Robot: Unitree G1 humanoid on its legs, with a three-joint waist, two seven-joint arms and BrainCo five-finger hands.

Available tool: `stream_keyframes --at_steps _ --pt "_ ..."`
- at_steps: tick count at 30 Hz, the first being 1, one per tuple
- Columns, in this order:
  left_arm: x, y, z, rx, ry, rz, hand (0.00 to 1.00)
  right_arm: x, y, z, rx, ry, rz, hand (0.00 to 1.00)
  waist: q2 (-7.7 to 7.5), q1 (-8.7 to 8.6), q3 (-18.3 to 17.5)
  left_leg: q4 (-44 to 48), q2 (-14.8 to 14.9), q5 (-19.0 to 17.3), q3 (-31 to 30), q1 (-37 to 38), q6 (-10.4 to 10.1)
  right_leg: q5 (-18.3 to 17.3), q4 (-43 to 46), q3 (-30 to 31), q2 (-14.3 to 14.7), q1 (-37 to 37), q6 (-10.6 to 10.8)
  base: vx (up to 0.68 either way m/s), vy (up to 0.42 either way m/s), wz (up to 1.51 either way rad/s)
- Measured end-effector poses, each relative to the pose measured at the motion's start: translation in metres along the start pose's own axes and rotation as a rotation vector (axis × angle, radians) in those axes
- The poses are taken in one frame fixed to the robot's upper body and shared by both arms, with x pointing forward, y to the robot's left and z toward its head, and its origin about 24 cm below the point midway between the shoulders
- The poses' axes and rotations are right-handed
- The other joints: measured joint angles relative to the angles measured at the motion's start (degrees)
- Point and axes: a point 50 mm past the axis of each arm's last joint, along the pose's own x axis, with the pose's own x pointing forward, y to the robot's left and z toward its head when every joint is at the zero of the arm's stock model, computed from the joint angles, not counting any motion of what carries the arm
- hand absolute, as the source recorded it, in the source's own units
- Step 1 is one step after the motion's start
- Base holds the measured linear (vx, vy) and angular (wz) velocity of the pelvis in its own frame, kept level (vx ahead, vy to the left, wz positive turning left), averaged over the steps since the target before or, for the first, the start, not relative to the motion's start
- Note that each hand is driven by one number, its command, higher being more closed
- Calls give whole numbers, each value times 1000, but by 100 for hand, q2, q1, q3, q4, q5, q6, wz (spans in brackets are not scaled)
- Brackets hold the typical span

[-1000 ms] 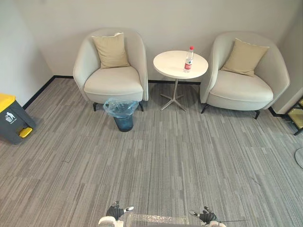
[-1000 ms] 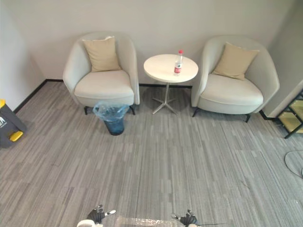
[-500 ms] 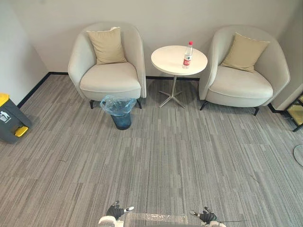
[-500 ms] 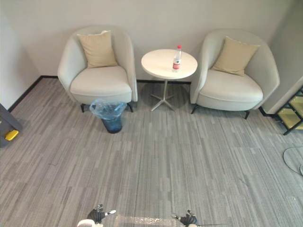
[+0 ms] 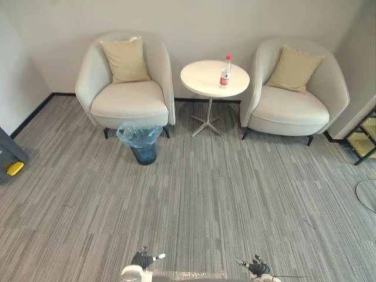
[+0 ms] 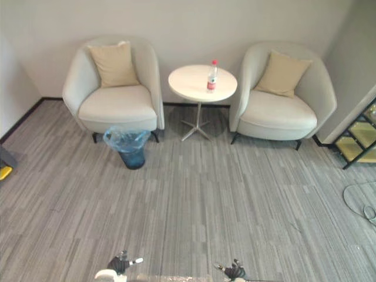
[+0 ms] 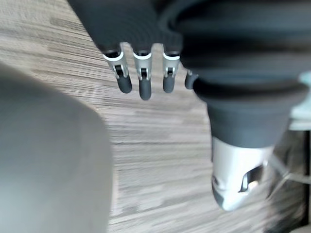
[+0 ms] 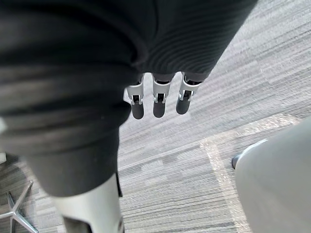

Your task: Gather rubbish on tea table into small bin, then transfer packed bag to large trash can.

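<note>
A clear plastic bottle [image 5: 224,71] with a red label and cap stands upright on the round white tea table [image 5: 202,77] between two armchairs. The small bin [image 5: 141,143], dark blue and lined with a light blue bag, sits on the carpet in front of the left armchair. The large grey trash can [image 5: 8,157] with a yellow pedal shows at the far left edge. My left hand [image 5: 143,259] and right hand [image 5: 257,267] hang low at the near edge, far from the table. Both are open and empty, with straight fingers [image 7: 141,83] [image 8: 156,103] over the carpet.
Two beige armchairs [image 5: 126,98] [image 5: 289,107], each with a tan cushion, flank the table against the wall. A dark shelf with yellow panels [image 5: 366,140] stands at the right edge. A wide stretch of grey striped carpet lies between me and the furniture.
The camera has moved: the whole scene has shifted left, and the large trash can has slid to the view's edge. Both hands hang as before.
</note>
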Motion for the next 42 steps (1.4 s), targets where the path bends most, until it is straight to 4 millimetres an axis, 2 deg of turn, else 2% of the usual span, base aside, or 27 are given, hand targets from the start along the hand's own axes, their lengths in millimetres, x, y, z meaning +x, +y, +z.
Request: stream_keyframes --at_steps 3,5,7,8,9,11,13,14,15,16,17,19,20,22,24,25,26,27,28,30,32,33,34,36,38,40,42 --pt "0 -2 4 -10 -23 -3 0 1 -2 2 10 1 -9 0 52 19 50 157 49 -365 63 -445 -28 -148 -7 217 -92 190 15 283 61 -30" --pt "0 -3 7 -24 -40 -2 0 1 -1 0 11 10 -12 0 0 156 74 -529 -16 -458 271 -647 47 -217 -122 384 -310 342 43 362 143 -54" --pt "0 -6 10 -32 -52 -8 0 1 0 2 10 7 -9 0 -25 256 86 -1549 -178 -215 338 -825 13 -295 -321 555 -580 497 171 420 207 -57" --pt "0 -7 9 -34 -51 -6 0 2 2 5 9 1 -5 0 0 268 61 -2276 -259 83 292 -829 -32 -375 -416 672 -669 536 268 476 284 -57" --pt "-1 -8 8 -46 -52 -4 0 4 4 9 4 -5 2 0 35 286 62 -2567 -267 563 266 -830 121 -457 -501 818 -700 644 372 506 300 -64" --pt "1 0 11 -55 -59 23 0 3 20 7 -15 0 48 0 -160 293 -14 -2404 -429 165 509 -759 311 -376 -270 984 -937 601 347 584 291 -44" --pt "2 6 13 -51 -63 38 0 0 35 5 -31 -2 91 0 -368 326 -20 -2246 -523 -147 734 -514 521 -294 730 1075 -1082 315 501 639 290 -22" --pt "2 6 15 -41 -63 36 0 0 37 5 -52 -3 103 0 -409 333 -19 -2265 -570 -232 777 -336 592 -216 1325 1080 -1108 144 679 541 216 -18" --pt "3 5 15 -25 -52 29 0 0 38 6 -65 -11 109 0 -436 348 -7 -2350 -639 -319 811 -41 676 -50 2315 1069 -1127 -192 1110 492 165 -29" --pt "4 0 17 -10 -51 13 0 0 38 9 -66 -22 111 0 -383 353 28 -2496 -645 -450 806 368 677 -44 3443 966 -1103 -640 1354 469 152 -46" --pt "4 -3 17 -3 -49 3 0 0 38 14 -67 -44 114 0 -314 355 72 -2697 -632 -528 806 724 639 -113 4155 716 -1134 -956 1306 417 129 -50" --pt "5 -12 18 23 -46 -27 0 1 37 23 -74 -85 116 0 -230 252 90 -3172 -616 -539 805 1396 627 -293 4734 -187 -1395 -1549 997 409 106 -21" --pt "5 -16 19 22 -46 -38 0 1 38 26 -83 -100 119 0 -164 223 144 -3386 -579 -537 795 1743 624 -404 4572 -725 -1540 -1733 804 386 56 6" --pt "6 -22 23 24 -54 -57 0 1 39 27 -90 -104 119 0 -187 198 145 -3601 -498 -537 786 2122 624 -475 3926 -1236 -1561 -1966 718 391 -12 15" --pt "7 -27 26 35 -60 -77 0 2 39 31 -88 -115 118 0 -195 140 145 -3767 -423 -536 625 2359 623 -269 2834 -1414 -1394 -2278 668 371 -89 40" --pt "7 -29 26 43 -54 -83 0 4 40 35 -84 -120 117 0 -198 93 153 -3806 -395 -534 533 2466 616 6 2263 -1374 -1280 -2414 605 447 -169 48" --pt "7 -29 23 43 -44 -83 0 5 39 35 -83 -113 113 0 -195 80 159 -3835 -367 -551 461 2542 494 302 1821 -1363 -1157 -2467 532 591 -239 45" --pt "6 -27 18 46 -27 -78 0 6 38 35 -86 -106 110 0 -226 77 176 -3842 -342 -645 313 2679 258 1139 1115 -1268 -932 -2440 298 504 -218 34" --pt "5 -29 14 40 -11 -76 0 8 31 42 -92 -126 93 0 -24 81 217 -3847 -163 -739 120 2793 108 1253 1197 -1322 -780 -2315 281 399 -153 24" --pt "5 -31 11 23 3 -80 0 10 26 49 -85 -137 74 0 179 79 226 -3596 36 -556 -126 2745 -170 912 1319 -1490 -670 -2196 246 476 -203 28" --pt "4 -33 11 -16 6 -74 0 10 21 43 -71 -111 55 0 258 63 279 -2526 199 -312 -241 2448 -249 716 1172 -1593 -519 -1775 236 498 -248 25" --pt "4 -33 12 -36 1 -68 0 10 20 41 -83 -104 55 0 301 46 315 -1170 327 196 -367 1922 -148 660 901 -1601 -429 -1352 204 473 -164 0" --pt "4 -30 12 -57 -6 -56 0 9 20 38 -99 -97 59 0 311 96 381 62 526 117 -421 1408 -140 627 581 -1580 -307 -927 152 357 -70 -11" --pt "4 -30 19 -64 -38 -57 0 9 24 36 -79 -88 66 0 284 125 420 712 665 -190 -247 711 -131 582 217 -1547 -255 -381 118 295 -54 -16" --pt "4 -32 24 -69 -63 -61 0 7 27 31 -59 -76 71 0 205 165 431 96 689 -368 143 299 -57 560 -86 -1501 -318 -50 182 259 -29 -15" --pt "4 -34 29 -73 -79 -66 0 7 26 31 -42 -85 67 0 200 228 437 -1353 595 -292 488 73 23 456 -211 -1506 -414 157 371 322 115 0" --pt "4 -34 29 -76 -83 -66 0 6 24 30 -44 -86 63 0 199 247 438 -2677 355 293 538 43 77 254 -163 -1498 -491 304 572 349 206 10"
